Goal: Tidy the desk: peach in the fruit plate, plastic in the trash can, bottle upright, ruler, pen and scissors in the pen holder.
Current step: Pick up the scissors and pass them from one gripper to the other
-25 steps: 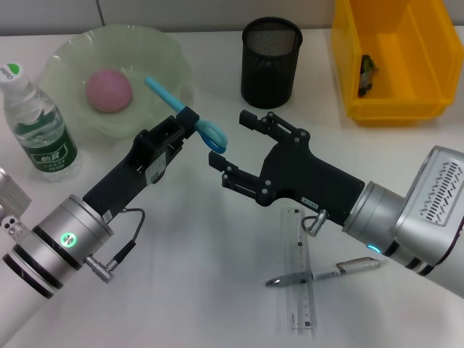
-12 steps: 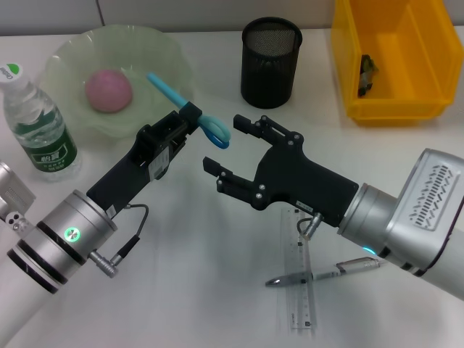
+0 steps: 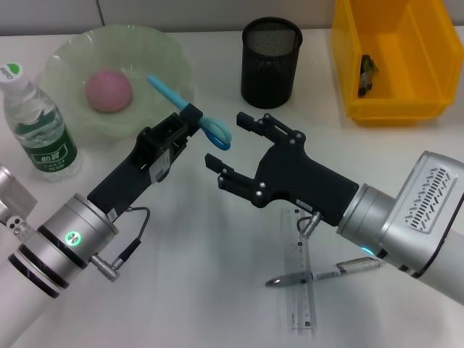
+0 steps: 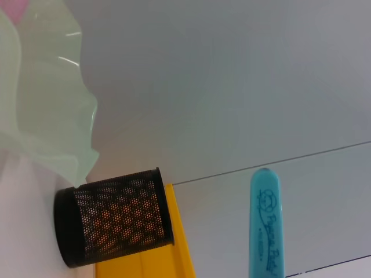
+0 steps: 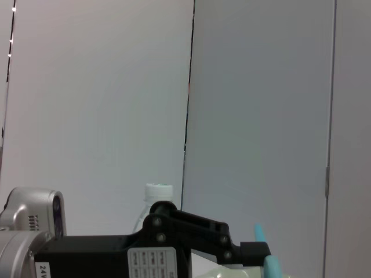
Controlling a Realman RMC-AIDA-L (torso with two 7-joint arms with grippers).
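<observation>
My left gripper is shut on the blue scissors and holds them above the desk, sheathed blades pointing toward the fruit plate. My right gripper is open, its fingers just beside the scissors' handle loops. The pink peach lies in the green plate. The bottle stands upright at the far left. The black mesh pen holder stands behind the grippers. The clear ruler and the pen lie crossed on the desk under my right arm. A dark plastic scrap lies in the yellow trash can.
The pen holder and the trash can stand side by side at the back. In the right wrist view the left arm's black gripper body fills the lower edge, with the bottle's cap behind it.
My right gripper has stayed beside the scissors' handles. My left gripper has stayed in place with the scissors.
</observation>
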